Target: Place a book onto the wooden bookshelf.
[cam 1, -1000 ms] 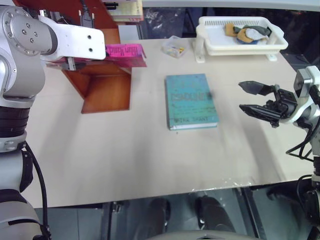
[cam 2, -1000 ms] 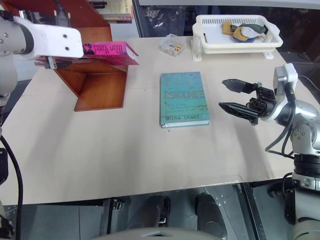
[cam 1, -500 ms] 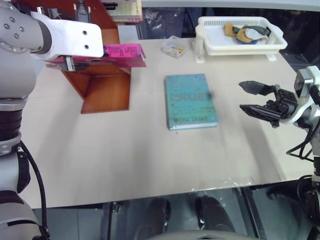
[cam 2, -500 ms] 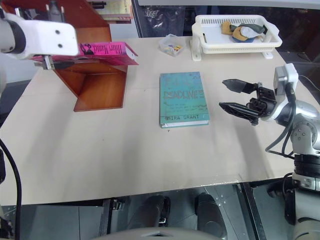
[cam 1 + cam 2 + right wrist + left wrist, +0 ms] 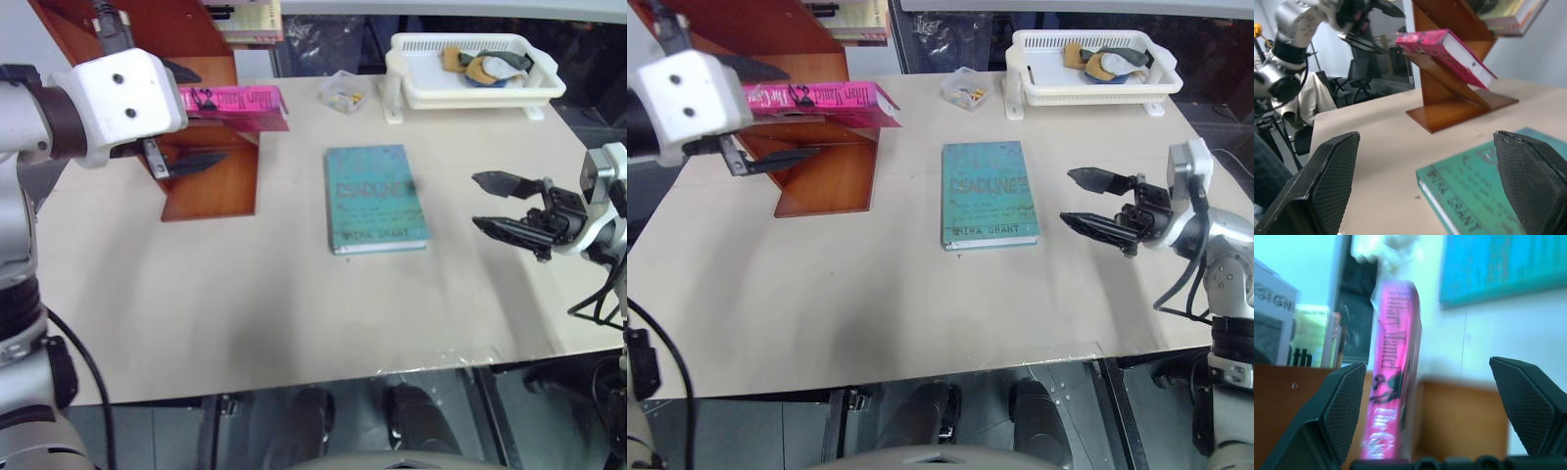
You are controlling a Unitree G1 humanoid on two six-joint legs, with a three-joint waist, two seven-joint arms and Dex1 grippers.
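— Since a second earlier the left gripper (image 5: 191,117) had let go of the book (image 5: 828,101) and drawn back off it toward the near side, hadn't it?

— Yes. Its two black fingers were spread wide, one above the pink cover and one below against the wooden bookshelf (image 5: 828,176), with the book apart from both.

— Where did the book lie?

— On a slanted panel of the bookshelf, at the far left of the table (image 5: 294,313), its page edge jutting out past the panel toward the middle. From the right wrist it rested tilted on the angled board.

— What sat to the right of that?

— A teal-blue book (image 5: 375,198) lay flat at the centre of the table, well apart from the shelf. Behind it stood a small clear box (image 5: 342,91), and further right a white basket tray (image 5: 472,86) with some cloth inside.

— And the right gripper (image 5: 1085,201)?

— It hovered over the right edge of the table, pointing toward the teal-blue book, fingers parted and holding nothing.
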